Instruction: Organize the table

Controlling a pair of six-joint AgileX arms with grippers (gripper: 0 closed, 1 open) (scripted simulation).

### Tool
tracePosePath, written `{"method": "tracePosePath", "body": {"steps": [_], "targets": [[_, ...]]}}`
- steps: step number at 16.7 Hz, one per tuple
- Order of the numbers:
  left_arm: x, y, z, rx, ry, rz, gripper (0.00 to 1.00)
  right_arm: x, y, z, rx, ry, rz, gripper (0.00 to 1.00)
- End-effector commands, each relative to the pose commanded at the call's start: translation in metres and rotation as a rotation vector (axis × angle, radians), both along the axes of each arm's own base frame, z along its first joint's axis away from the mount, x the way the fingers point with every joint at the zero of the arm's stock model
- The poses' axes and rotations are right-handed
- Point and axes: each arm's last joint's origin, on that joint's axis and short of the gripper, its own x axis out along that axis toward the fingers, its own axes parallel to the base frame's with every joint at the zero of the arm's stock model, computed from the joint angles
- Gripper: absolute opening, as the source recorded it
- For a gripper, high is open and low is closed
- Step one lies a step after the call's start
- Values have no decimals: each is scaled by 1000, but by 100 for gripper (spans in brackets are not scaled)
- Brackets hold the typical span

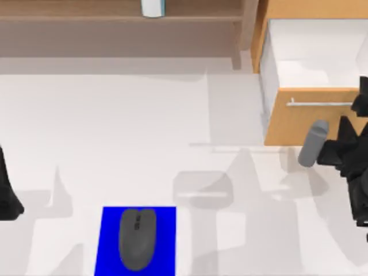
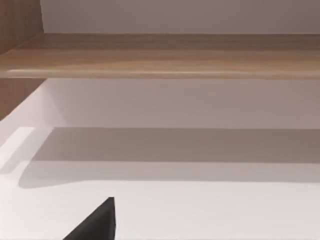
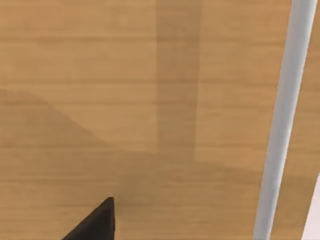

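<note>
The white table (image 1: 115,126) carries a blue mat (image 1: 109,241) at its front edge, and a grey mouse (image 1: 137,238) lies on that mat. At the right, a light-wood drawer (image 1: 310,123) with a silver bar handle (image 1: 319,104) stands pulled out, its white inside showing. My right gripper (image 1: 340,146) hovers just in front of the drawer face. A grey cylinder (image 1: 313,144) on it is its wrist camera. The right wrist view looks closely at the drawer front (image 3: 125,100) and the handle (image 3: 285,125). My left gripper (image 1: 7,192) is parked at the table's left edge.
A wooden shelf (image 1: 115,20) runs along the back, with a white and blue object (image 1: 153,7) on it. The left wrist view faces this shelf board (image 2: 160,55) across bare tabletop. Open tabletop lies between the mat and the drawer.
</note>
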Motion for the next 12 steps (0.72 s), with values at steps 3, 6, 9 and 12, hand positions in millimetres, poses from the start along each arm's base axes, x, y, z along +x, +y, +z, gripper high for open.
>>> {"method": "tracePosePath", "body": {"steps": [3,6,9,12], "targets": [[0,0,0,0,0,0,100,0,0,0,0,0,0,100],[0,0,0,0,0,0,100,0,0,0,0,0,0,77],[0,0,0,0,0,0,100,0,0,0,0,0,0,55],[0,0,0,0,0,0,100,0,0,0,0,0,0,32]]}}
